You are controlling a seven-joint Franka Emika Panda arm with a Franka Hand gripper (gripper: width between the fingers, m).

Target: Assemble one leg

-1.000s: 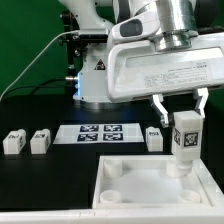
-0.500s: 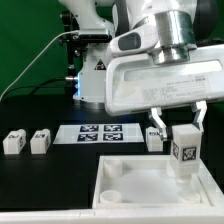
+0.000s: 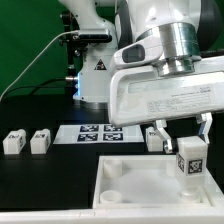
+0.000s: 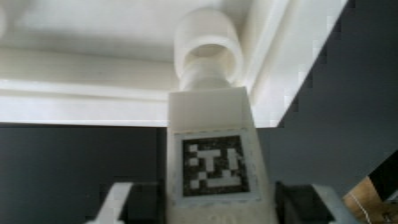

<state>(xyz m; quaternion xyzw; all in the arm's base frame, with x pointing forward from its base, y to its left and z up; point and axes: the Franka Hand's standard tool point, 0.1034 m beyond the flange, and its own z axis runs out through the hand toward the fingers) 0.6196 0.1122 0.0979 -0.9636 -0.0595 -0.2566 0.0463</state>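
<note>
My gripper (image 3: 183, 135) is shut on a leg (image 3: 189, 158), a small white post with a black-and-white tag. It holds it upright over the near right corner of the large white tray (image 3: 135, 185). In the wrist view the leg (image 4: 217, 150) fills the middle between my two fingers (image 4: 128, 203), its tip pointing at a round corner socket (image 4: 212, 62) of the tray (image 4: 89, 60). Three more legs stand on the table: two at the exterior view's left (image 3: 13, 142) (image 3: 40, 141) and one (image 3: 154, 139) just behind the tray.
The marker board (image 3: 105, 133) lies on the black table behind the tray. The robot's base (image 3: 95, 80) stands further back.
My gripper has moved down with the leg, closer to the tray's near right corner.
</note>
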